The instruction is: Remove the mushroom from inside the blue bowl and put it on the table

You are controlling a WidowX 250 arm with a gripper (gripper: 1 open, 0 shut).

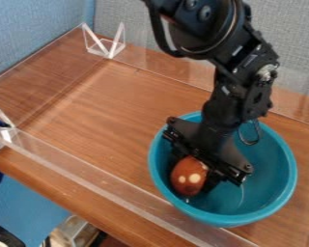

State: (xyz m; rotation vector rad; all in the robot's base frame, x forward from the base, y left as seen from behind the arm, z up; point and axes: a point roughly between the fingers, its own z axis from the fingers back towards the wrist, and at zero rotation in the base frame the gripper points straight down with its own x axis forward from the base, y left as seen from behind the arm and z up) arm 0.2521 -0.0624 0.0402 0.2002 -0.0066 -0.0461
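The blue bowl [266, 188] sits at the table's [105, 96] front right corner, close to the clear acrylic wall. Inside its left part lies the mushroom [188, 177], its glossy reddish-brown cap showing. My black gripper [192, 172] reaches down into the bowl from above and is shut on the mushroom, with a finger on each side of the cap. The stem is hidden.
Low clear acrylic walls [93, 166] edge the tabletop. A clear triangular bracket [103, 42] stands at the back left corner. The black arm [215, 43] rises over the right half of the table. A blue backdrop fills the upper left.
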